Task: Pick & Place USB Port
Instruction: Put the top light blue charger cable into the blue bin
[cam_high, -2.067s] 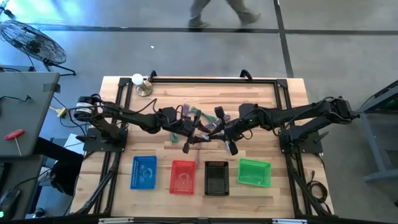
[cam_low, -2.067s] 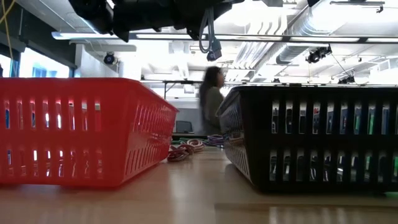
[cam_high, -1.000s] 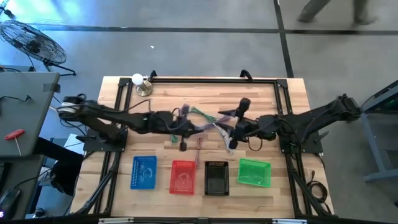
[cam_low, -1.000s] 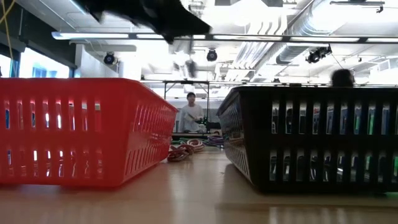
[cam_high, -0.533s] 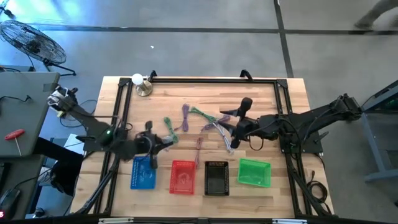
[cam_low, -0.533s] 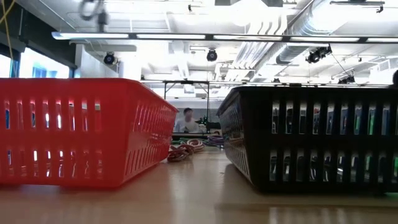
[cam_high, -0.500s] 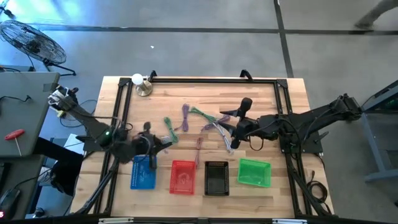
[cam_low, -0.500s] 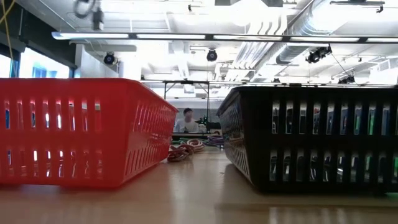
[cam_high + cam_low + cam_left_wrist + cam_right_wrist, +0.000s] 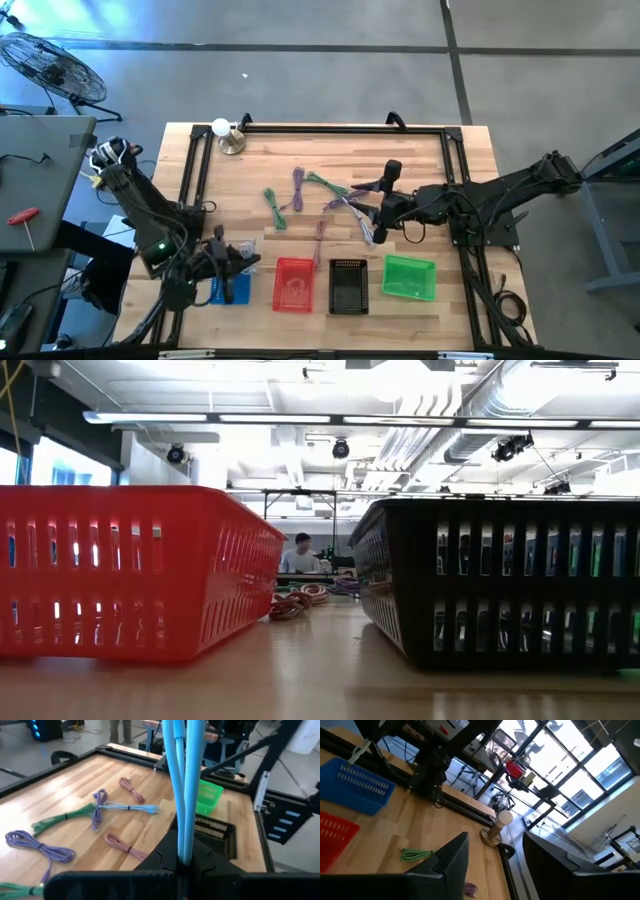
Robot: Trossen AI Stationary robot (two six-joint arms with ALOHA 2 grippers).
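Observation:
My left gripper (image 9: pixel 226 268) hangs over the blue basket (image 9: pixel 238 290) at the near left, shut on a light blue USB cable (image 9: pixel 183 775). My right gripper (image 9: pixel 372 230) stands open near the table's middle, right beside a purple cable bundle (image 9: pixel 347 208), with nothing between its fingers (image 9: pixel 495 862). More coiled cables lie flat on the wood: a green one (image 9: pixel 272 208), a purple one (image 9: pixel 298 186), another green one, a light blue one (image 9: pixel 325 183) and a pink one (image 9: pixel 318 238). Neither gripper shows in the low view. My left gripper pinches the light blue cable's bundled strands (image 9: pixel 183 847) between its two fingers. The strands run out side by side past the fingertips. The cable is lifted clear of the table; the far end of it leaves the left wrist view.
A red basket (image 9: pixel 294 284), a black basket (image 9: pixel 348 285) and a green basket (image 9: pixel 409 277) stand in a row along the near edge, right of the blue one. A black frame rail (image 9: pixel 320 128) borders the table. A lamp (image 9: pixel 228 135) stands at the far left corner.
My left gripper has carried the light blue cable from the cable pile at the table's middle toward the near left, ending over the blue basket. The cable has stayed clear of the table. A person has walked off behind the table.

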